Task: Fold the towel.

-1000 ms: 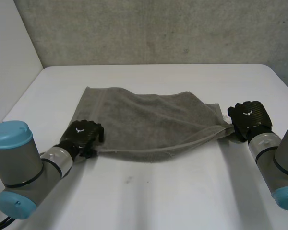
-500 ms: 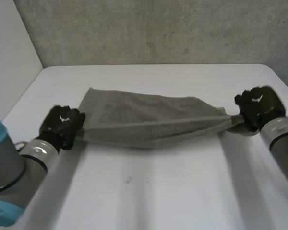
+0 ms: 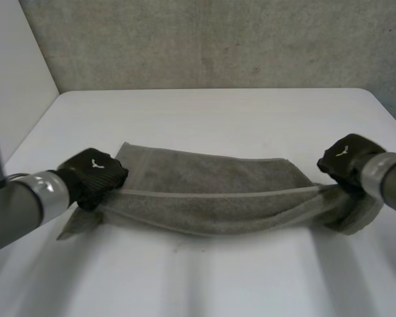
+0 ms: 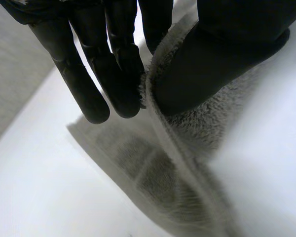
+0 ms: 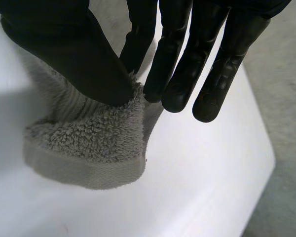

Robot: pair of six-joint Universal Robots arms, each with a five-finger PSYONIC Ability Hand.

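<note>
**Desk:** Where is the towel in this one?

**Photographer:** The grey terry-cloth towel point(image 3: 211, 191) lies with only its far part on the white table point(image 3: 218, 112), its near part held up between the two hands. Its pale hemmed edge runs along the upper layer from one hand to the other.

**Desk:** Who has hold of it?

**Photographer:** The robot's black left hand point(image 3: 92, 175) is clamped on one end. In the left wrist view the hem passes between its thumb point(image 4: 222, 59) and its straight fingers point(image 4: 118, 74) and is pinched there. The rest of the cloth falls away past the fingertips onto the table. A loose corner pokes out on the tabletop beside that hand, on the side away from the other hand.

**Desk:** And the far end?

**Photographer:** The black right hand point(image 3: 346, 158) grips it. Its wrist view shows a bunched, folded-over wad of pile squeezed between the thumb point(image 5: 74, 59) and the nearest finger point(image 5: 140, 44). The remaining fingers reach straight past it. The wad hangs just under the palm, and I cannot tell whether it touches the table.

**Desk:** Surroundings?

**Photographer:** Grey forearms point(image 3: 26, 201) come in behind each hand. Beyond the towel the tabletop runs on to a rough grey concrete wall point(image 3: 218, 39).
</note>
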